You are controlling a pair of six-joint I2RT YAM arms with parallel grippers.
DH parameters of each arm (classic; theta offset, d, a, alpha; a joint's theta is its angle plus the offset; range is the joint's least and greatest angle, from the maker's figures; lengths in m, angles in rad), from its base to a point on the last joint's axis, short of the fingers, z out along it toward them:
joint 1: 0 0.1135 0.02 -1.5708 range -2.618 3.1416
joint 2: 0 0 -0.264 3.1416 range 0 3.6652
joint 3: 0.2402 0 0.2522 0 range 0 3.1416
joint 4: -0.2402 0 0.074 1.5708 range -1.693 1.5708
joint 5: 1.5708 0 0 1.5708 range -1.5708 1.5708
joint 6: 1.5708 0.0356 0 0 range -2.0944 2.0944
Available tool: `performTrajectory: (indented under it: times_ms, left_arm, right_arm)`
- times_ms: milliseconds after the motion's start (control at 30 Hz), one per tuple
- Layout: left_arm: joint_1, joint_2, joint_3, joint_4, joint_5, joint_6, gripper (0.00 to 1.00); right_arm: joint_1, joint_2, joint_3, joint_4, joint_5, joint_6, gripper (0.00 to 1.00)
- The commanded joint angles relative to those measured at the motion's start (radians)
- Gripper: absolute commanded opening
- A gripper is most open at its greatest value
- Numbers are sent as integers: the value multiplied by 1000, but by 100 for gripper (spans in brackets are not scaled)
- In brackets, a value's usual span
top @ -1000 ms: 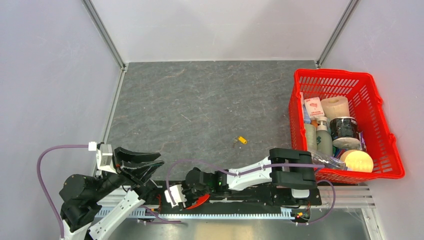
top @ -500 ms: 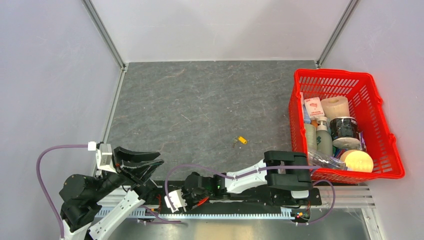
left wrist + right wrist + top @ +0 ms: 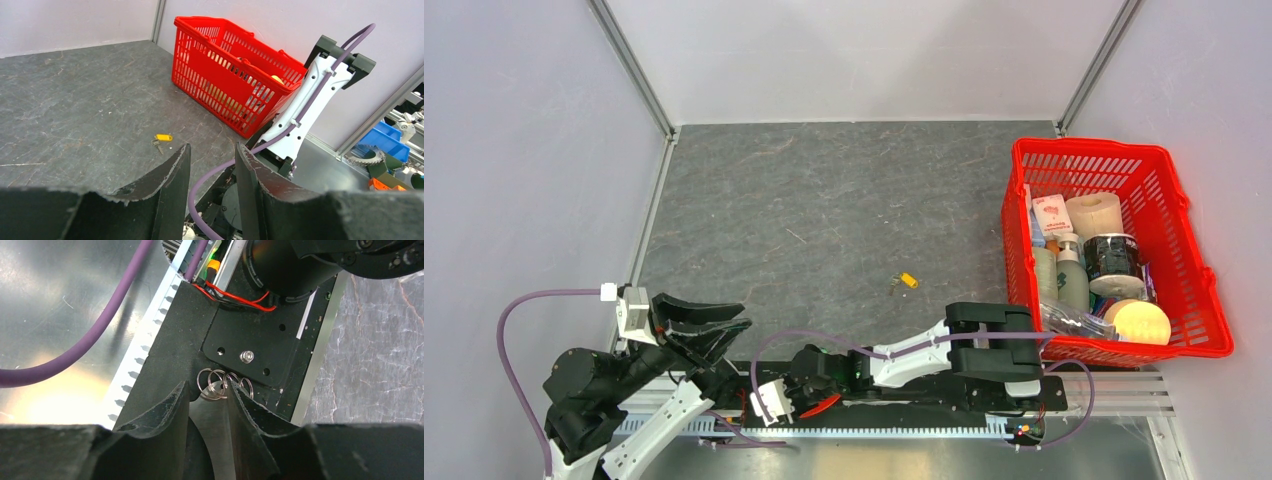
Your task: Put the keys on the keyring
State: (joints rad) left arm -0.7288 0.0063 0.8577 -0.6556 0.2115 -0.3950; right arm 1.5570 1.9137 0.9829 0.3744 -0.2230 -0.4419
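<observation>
A loose key with a yellow tag (image 3: 907, 281) lies on the dark table a little in front of the right arm; the left wrist view shows the yellow-tagged key (image 3: 163, 137) too. My right gripper (image 3: 809, 400) is folded back over the arm bases, by the near edge. Its jaws (image 3: 207, 386) are closing on the keyring's flat fob (image 3: 220, 430), which looks red (image 3: 826, 404) from above. Several thin metal rings (image 3: 222, 384) poke out past the fingertips. My left gripper (image 3: 742, 320) hovers at the lower left, open (image 3: 213, 146) and empty.
A red basket (image 3: 1089, 148) full of bottles and packets stands at the table's right side. The right arm's white link (image 3: 310, 100) and a purple cable (image 3: 200, 190) lie just ahead of the left gripper. Metal rails run along the near edge.
The right gripper has come down a little over the base plate, and its jaws have narrowed onto the fob. The left arm and the yellow-tagged key have stayed put.
</observation>
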Motion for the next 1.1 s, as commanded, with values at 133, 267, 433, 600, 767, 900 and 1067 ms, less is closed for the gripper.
performTrajectory:
  times_ms: [133, 267, 433, 600, 767, 900, 1067]
  left_arm:
    - [-3, -62, 17, 7, -10, 18, 45]
    - [-4, -62, 17, 7, -11, 20, 45]
    - [-4, -60, 17, 6, -12, 21, 46]
    - [-4, -60, 20, 7, -14, 23, 46]
    - [-4, -57, 25, 11, -13, 18, 46]
    - [-4, -36, 54, 11, -5, 20, 47]
    - [-4, -11, 105, 15, 21, 14, 47]
  right_arm:
    - [3, 23, 43, 58, 24, -24, 34]
    - [1, 19, 40, 60, 32, -24, 27]
    - [-3, 17, 43, 58, 39, -26, 18]
    - [-4, 17, 46, 67, 54, -28, 9]
    - [-6, -17, 31, 100, 109, -28, 0]
    - [-6, -102, -21, 151, 210, -14, 0]
    - [-6, -239, -77, 163, 342, 41, 0]
